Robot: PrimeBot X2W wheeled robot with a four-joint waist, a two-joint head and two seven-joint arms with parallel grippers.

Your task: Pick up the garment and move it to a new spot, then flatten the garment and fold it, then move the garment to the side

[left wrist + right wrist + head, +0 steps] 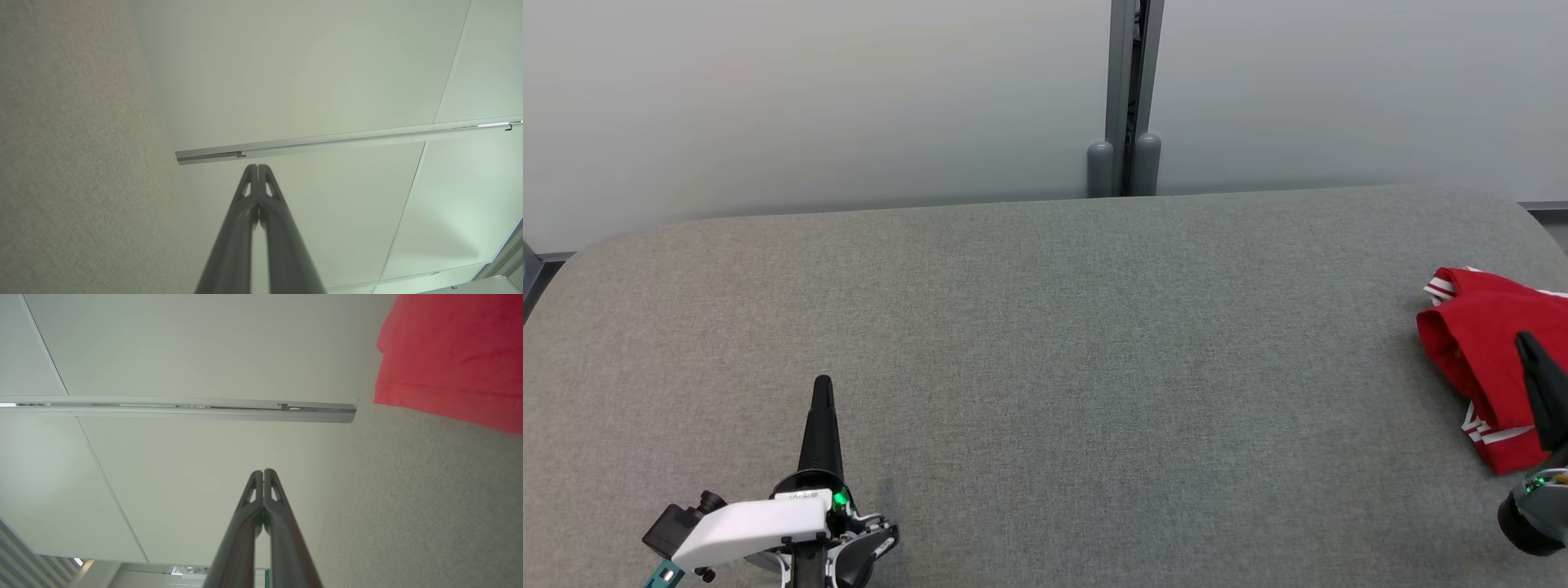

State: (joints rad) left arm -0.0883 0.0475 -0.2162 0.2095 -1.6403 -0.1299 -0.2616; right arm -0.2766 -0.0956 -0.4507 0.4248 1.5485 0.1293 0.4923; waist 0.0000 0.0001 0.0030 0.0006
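Left hand [823, 384] near edge, low left: fingers pressed together, empty. Right hand [1524, 340] low right, same, pinched closed, nothing held. Red garment [1462, 327] bunched just beside it, far right of grey tabletop [1045, 327]. Pale wall [809, 98] beyond.

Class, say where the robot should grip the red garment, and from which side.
I'd grip the raised fold on the left edge of the garment, where cloth stands off the table. Come from above with the right gripper, which is nearest; its jaws are shut, so open them first.
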